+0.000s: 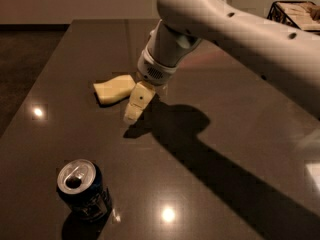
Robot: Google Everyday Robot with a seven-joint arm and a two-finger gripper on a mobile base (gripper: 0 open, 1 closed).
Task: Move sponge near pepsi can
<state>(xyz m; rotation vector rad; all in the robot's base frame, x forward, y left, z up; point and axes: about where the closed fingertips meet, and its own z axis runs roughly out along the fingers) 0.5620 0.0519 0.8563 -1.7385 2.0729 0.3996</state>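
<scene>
You are on the approach: the gripper (132, 113) hangs just beside the sponge (113, 89), and you cannot tell whether it is released or clenched. Next you need to grasp the sponge and carry it towards the pepsi can (82, 190), which stands well apart from it.

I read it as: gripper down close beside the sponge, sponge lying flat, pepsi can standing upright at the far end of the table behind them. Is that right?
Not quite. The pepsi can does stand upright, but at the near end of the table, toward the camera and well apart from the sponge, not at the far end. The camera view shows this. The rest holds: the gripper is close beside the sponge, which lies flat.
</scene>
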